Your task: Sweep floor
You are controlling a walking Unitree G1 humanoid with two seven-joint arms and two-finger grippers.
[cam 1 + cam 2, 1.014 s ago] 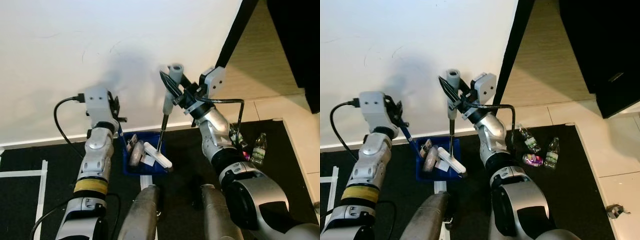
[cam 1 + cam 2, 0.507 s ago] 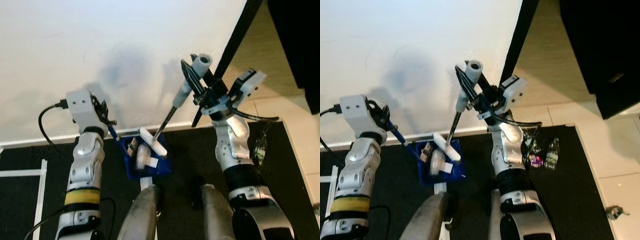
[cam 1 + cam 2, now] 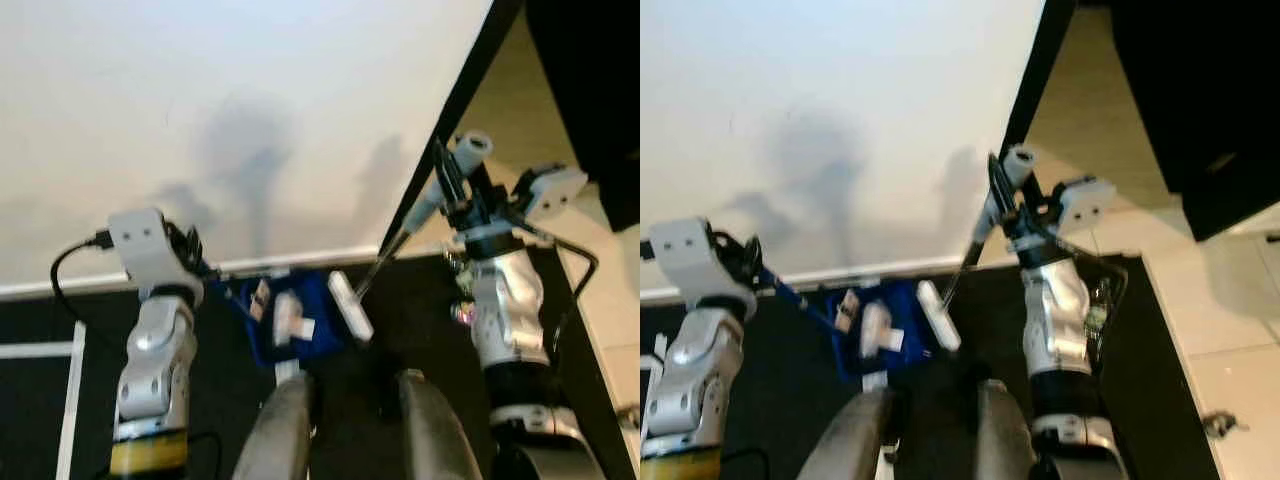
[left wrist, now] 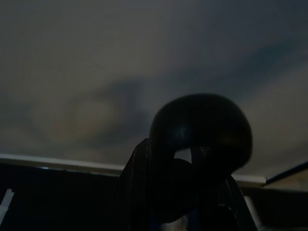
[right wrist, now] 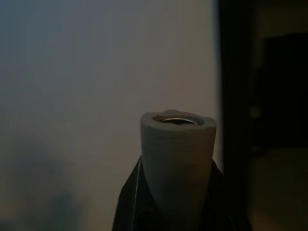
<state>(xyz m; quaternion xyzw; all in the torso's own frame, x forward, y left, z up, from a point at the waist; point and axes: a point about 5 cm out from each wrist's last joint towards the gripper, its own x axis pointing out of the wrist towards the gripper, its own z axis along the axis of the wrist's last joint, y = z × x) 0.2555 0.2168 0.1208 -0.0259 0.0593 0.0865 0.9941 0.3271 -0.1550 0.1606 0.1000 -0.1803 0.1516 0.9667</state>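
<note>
A blue dustpan [image 3: 291, 322] lies on the black mat by the wall, with white scraps and a pale bottle in it. Its blue handle runs up to my left gripper [image 3: 203, 268], which is shut on it; in the left wrist view the handle's dark round end [image 4: 199, 129] sits between the fingers. My right gripper [image 3: 447, 192] is shut on the grey grip of a broom [image 3: 470, 146]. The thin shaft slants down to the white broom head [image 3: 350, 305], which sits just right of the dustpan. The right wrist view looks straight at the grey grip's end [image 5: 178, 154].
A white wall with a baseboard [image 3: 300, 262] stands right behind the dustpan. A black door frame [image 3: 455, 100] slants at the right, with pale tiles [image 3: 1220, 370] beyond. Bottles [image 3: 1097, 316] lie partly behind my right arm. White tape [image 3: 70, 400] marks the mat at left.
The broom head has come out of the dustpan and swung right, now beside it. My right arm moved right with the broom; my left arm and the dustpan handle shifted left.
</note>
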